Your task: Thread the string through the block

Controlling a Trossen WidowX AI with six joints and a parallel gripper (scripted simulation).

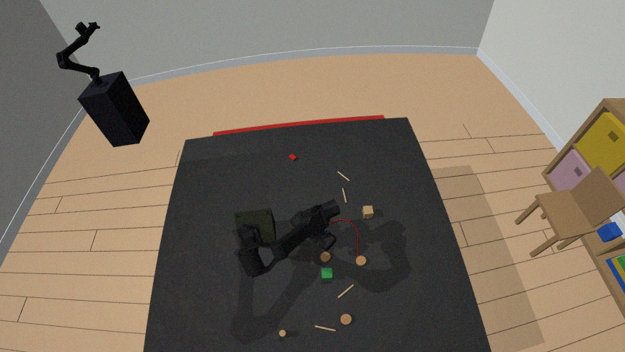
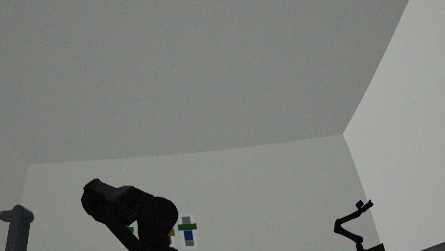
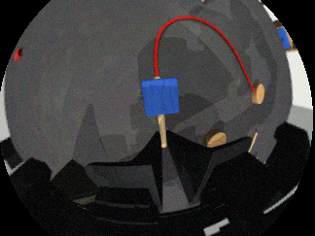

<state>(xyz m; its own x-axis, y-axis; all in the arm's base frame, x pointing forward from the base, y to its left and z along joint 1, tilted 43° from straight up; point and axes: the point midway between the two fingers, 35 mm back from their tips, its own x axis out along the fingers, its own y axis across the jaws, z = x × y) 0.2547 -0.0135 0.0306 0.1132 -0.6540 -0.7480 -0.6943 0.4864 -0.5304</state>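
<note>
The gripper [image 3: 162, 153] is clamping the near end of the thin wooden stick [image 3: 162, 129], which is passing through the hole of a blue block [image 3: 160, 96]. The red string [image 3: 200, 25] is arcing from the block's far side to the round wooden button [image 3: 257, 93]. Judging by this, threading is underway; the next move calls for pulling the stick clear without dragging the block.

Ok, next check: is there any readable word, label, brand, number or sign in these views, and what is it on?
None can be read in any view.
Wall marker in the exterior view: only green, grey and blue colour bars, no letters or digits.
Blue block, cube, buttons and shelf bins: plain faces.
The arm's dark body shows no legible marking.
</note>
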